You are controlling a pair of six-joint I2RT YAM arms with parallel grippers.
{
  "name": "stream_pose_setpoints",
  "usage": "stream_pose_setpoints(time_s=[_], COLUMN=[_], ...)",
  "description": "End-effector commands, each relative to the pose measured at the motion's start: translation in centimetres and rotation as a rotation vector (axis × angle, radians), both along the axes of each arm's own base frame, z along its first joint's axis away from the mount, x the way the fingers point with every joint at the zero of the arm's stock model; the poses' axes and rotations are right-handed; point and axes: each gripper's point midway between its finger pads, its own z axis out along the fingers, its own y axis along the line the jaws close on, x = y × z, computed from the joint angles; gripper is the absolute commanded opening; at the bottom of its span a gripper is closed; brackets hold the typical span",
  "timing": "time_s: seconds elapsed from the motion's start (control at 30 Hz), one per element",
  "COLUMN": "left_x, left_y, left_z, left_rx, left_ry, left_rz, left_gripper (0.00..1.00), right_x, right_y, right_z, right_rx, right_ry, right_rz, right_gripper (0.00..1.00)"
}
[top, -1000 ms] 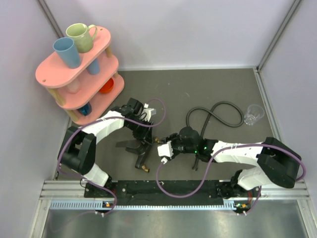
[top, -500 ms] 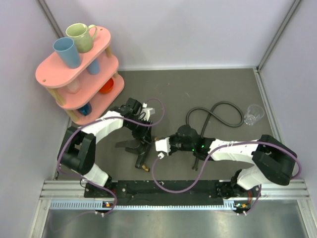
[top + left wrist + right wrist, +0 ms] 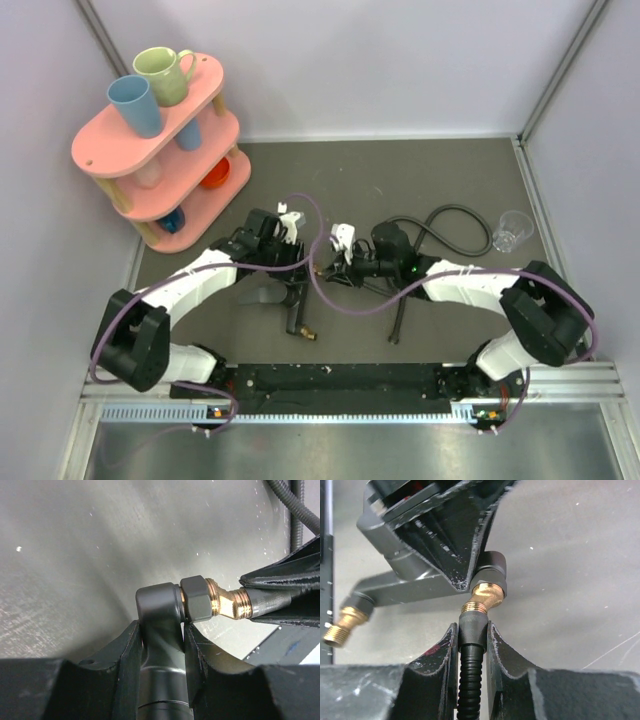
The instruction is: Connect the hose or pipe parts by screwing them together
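Fitting (image 3: 159,602): clamped in left gripper (image 3: 161,632). Hose (image 3: 470,685): end clamped in right gripper (image 3: 472,630), meeting the brass thread, centre frame.

You are looking at a robotics test cell in a lab, not a home: plain pale walls (image 3: 380,60) box in a grey table (image 3: 400,170), and an aluminium rail (image 3: 570,385) carrying both arm bases runs along the near edge, behind the left gripper (image 3: 161,630) and the right gripper (image 3: 472,630). The only household things are a pink tiered rack (image 3: 100,145) with a blue cup (image 3: 135,105) and a green mug (image 3: 165,75), well left of and beyond the left gripper, and a clear plastic cup (image 3: 512,230), well right of the right gripper.
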Motion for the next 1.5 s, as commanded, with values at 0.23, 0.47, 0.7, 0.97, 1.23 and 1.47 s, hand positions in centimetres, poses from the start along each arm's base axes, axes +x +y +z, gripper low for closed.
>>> stream_pose_setpoints(time_s=[0.23,0.47,0.7,0.97,1.23,1.47], left_x=[1.3,1.9,2.2,1.7,0.8,-0.9], left_y=[-4.9,-3.6,-3.1,-1.9,-0.5,-1.1], left_z=[8.9,9.2,8.0,6.5,5.6,4.9], left_rx=[-0.251,-0.267,-0.235,-0.134,-0.145,-0.119], left_ry=[-0.432,-0.561,-0.545,-0.396,-0.167,0.047], left_rz=[-0.031,0.072,0.107,0.07,0.023,-0.098], left_gripper=[0.0,0.0,0.0,0.0,0.0,0.0], right_x=[0.7,2.0,2.8,5.0,4.3,-2.3], right_y=[2.2,2.6,1.9,-1.1,-4.2,-3.1], right_z=[5.8,6.7,7.1,5.9,7.8,7.7], right_rx=[0.245,0.357,0.428,0.285,0.171,0.006], right_ry=[0.598,0.81,0.807,0.491,-0.1,-0.764], right_rz=[-0.014,-0.153,-0.239,-0.361,-0.215,0.196], right_gripper=[0.0,0.0,0.19,0.53,0.55,0.59])
